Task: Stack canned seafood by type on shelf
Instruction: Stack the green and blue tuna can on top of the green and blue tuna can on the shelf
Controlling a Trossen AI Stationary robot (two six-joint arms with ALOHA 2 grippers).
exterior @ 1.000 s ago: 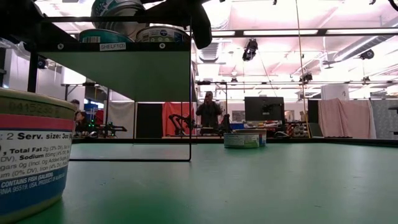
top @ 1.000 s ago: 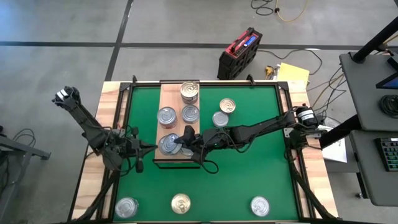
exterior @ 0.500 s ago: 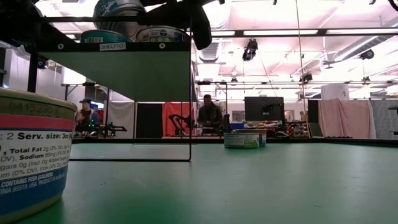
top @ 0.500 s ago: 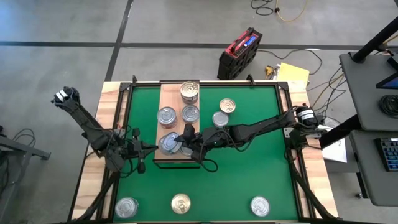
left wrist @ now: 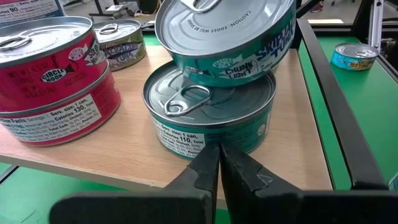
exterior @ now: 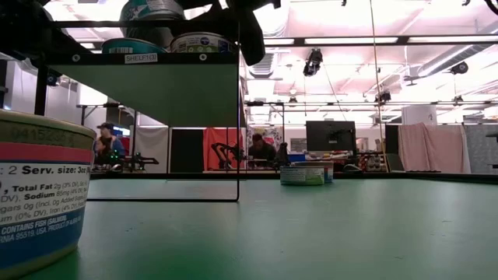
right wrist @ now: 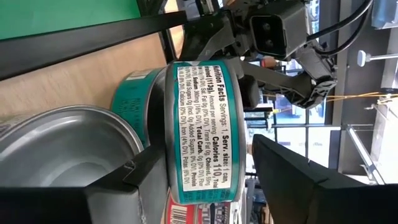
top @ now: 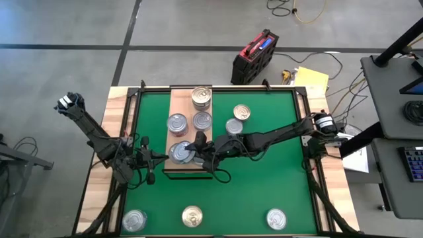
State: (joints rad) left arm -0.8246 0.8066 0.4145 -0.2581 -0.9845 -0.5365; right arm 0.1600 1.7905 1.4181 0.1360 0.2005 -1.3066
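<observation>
Spreading wider than a moment ago, the right pincer lets the teal can settle tilted atop its twin on the shelf, suggesting placement nearly finished; left pincer stays pinched shut beside.

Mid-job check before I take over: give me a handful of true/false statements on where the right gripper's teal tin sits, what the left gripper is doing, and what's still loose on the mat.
1. The upper teal tin sits squarely centred on the lower teal tin. False: it sits tilted and offset.
2. The right gripper is over the near end of the shelf. True.
3. The left gripper is wide open. False: its fingers are shut, right in front of the lower teal tin.
4. Three tins lie along the mat's near edge, the middle one, the gold-lidded tin. True.
5. A red tin stands on the shelf beside the teal pair. True.
</observation>
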